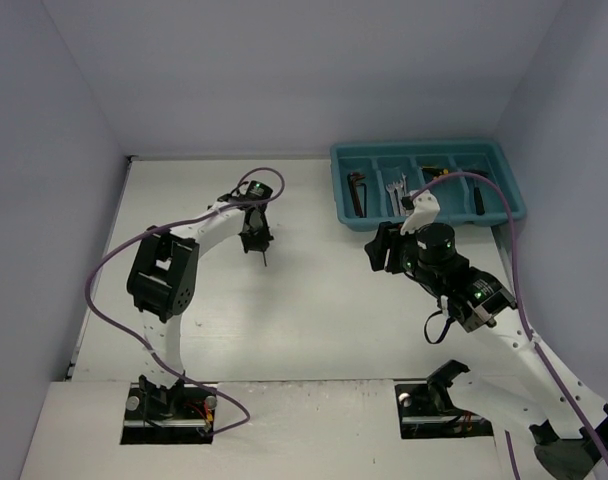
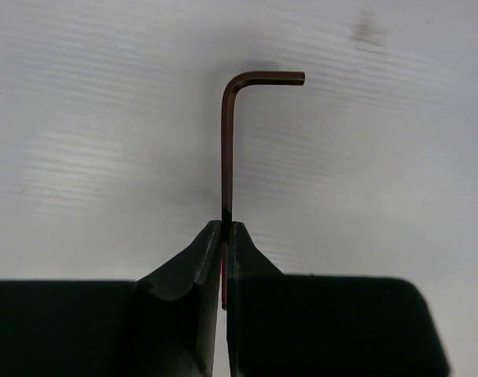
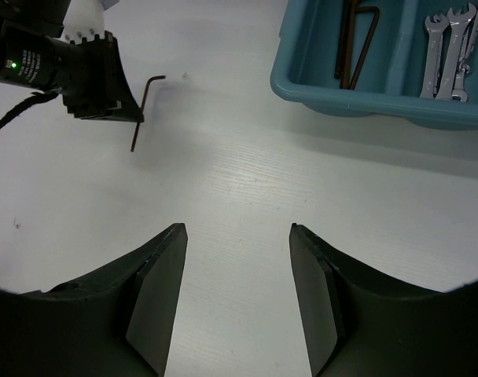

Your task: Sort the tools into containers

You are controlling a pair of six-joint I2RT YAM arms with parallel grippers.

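Note:
My left gripper is shut on the long shank of a reddish L-shaped hex key, whose short arm points right. In the top view this gripper holds the key over the bare table, left of the tray. The right wrist view also shows the key. My right gripper is open and empty; in the top view it is just in front of the teal tray. The tray's compartments hold dark hex keys, silver wrenches, yellow-and-black pieces and a black tool.
The tray's near left corner lies ahead of my right gripper, with hex keys and wrenches inside. Purple cables loop over both arms. Grey walls enclose the white table.

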